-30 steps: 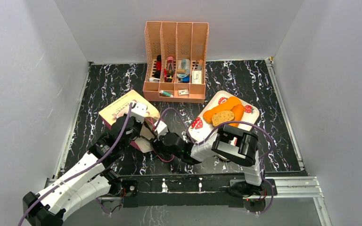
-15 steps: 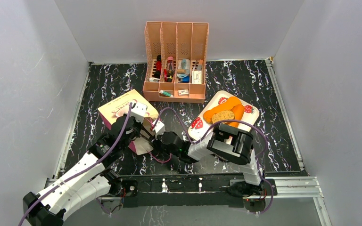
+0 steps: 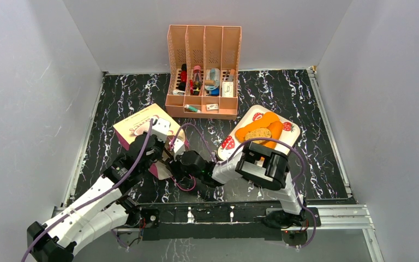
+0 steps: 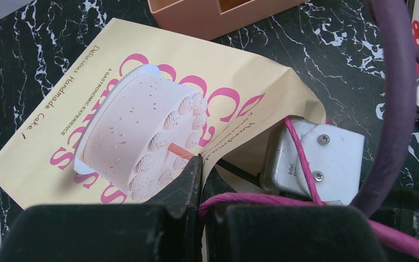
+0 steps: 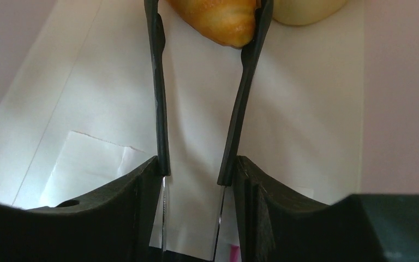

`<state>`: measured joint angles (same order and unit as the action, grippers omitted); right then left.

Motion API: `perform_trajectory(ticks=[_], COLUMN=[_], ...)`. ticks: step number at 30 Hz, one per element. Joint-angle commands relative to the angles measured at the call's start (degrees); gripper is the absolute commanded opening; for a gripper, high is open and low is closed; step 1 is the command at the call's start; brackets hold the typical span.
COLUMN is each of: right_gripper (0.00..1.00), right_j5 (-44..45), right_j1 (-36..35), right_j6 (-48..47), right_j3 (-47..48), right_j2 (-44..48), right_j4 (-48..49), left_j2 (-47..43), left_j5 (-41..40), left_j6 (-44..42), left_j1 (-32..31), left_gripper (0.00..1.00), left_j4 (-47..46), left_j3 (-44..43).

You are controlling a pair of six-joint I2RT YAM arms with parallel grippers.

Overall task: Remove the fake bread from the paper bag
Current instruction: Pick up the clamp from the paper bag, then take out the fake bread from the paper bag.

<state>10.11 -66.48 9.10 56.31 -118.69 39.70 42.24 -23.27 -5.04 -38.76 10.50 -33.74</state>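
Note:
The paper bag (image 3: 139,124) lies on its side at centre left; in the left wrist view (image 4: 114,103) it shows a pink cake print. My left gripper (image 4: 201,164) is shut on the upper edge of the bag's mouth, with the pink cord handle (image 4: 262,199) beside it. My right gripper (image 5: 207,22) is open deep inside the bag, and the end of a golden fake bread (image 5: 221,16) lies between its fingertips. A paler loaf (image 5: 305,6) lies beside that. In the top view the right gripper is hidden in the bag.
A white strawberry-print tray (image 3: 230,143) at centre right holds orange loaves (image 3: 262,123) and a brown slice (image 3: 258,135). The peach file organiser (image 3: 203,71) stands at the back. The right arm's wrist camera (image 4: 316,155) fills the bag's mouth.
My right arm has slid left, deeper into the bag's mouth. My left gripper has kept its hold on the bag's edge.

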Motion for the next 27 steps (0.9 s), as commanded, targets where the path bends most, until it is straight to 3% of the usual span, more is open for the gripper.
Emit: perform_trajectory(ticks=[1,7,13,17,27], right_gripper=[0.48,0.44,0.14,0.02,0.0], right_j5=[-1.54,-1.65,-1.02,-0.06,1.13], right_j1=[-0.06,0.45,0.47,0.48,0.39], right_j6=[-0.31,-0.01,1.36,2.57,4.98], right_j3=[2.86,6.72,8.08,7.37,4.53], right_j2=[-1.93,-4.92,-5.35,-3.01,6.69], right_j4=[-1.76,-4.41,-7.49,-9.53,-16.12], left_j2=[0.42,0.65,0.08,-0.44,2.42], left_j5=[1.12,0.91,-0.9,-2.93,-14.91], left_j6=[0.87,0.82,1.49,2.61,5.5], left_j1=[0.07,0.05,0.07,0.06,0.01], left_gripper=[0.0,0.0,0.0,0.0,0.0], left_j4=[-1.84,-2.28,-2.38,-2.85,-0.94], left_j3=[-0.52,-0.23,-0.01,0.17,-2.06])
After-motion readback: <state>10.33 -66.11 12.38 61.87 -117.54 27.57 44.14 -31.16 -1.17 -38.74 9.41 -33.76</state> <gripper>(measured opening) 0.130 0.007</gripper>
